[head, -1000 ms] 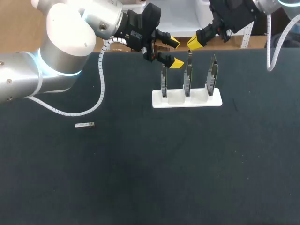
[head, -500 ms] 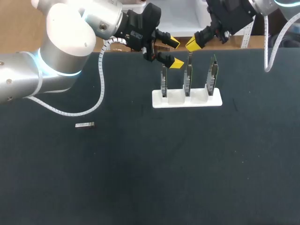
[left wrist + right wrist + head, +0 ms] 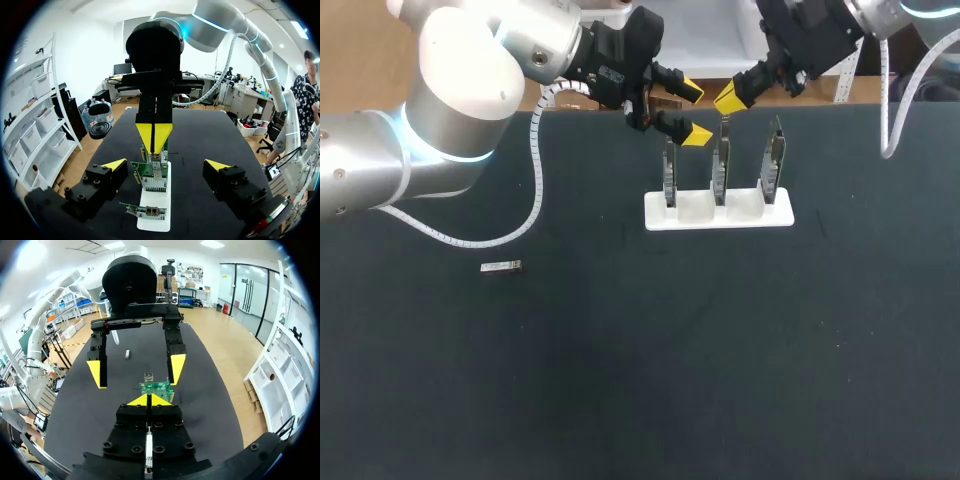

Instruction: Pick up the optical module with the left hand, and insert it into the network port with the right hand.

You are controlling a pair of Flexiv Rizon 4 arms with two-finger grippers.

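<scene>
The optical module, a small silver block, lies alone on the black table at the left; from the right wrist it shows as a speck far ahead. A white rack holds three upright green boards with network ports. My left gripper hangs open just behind the rack's left board, its fingers empty. My right gripper is shut above the middle board, tips together with nothing seen between them. The two grippers face each other over the rack.
The black table stretches in front of the rack and around the module. My left arm's white cable loops down in the air behind the module.
My right gripper has drifted slightly left, closer to the middle board's top. The left arm and the module have not moved.
</scene>
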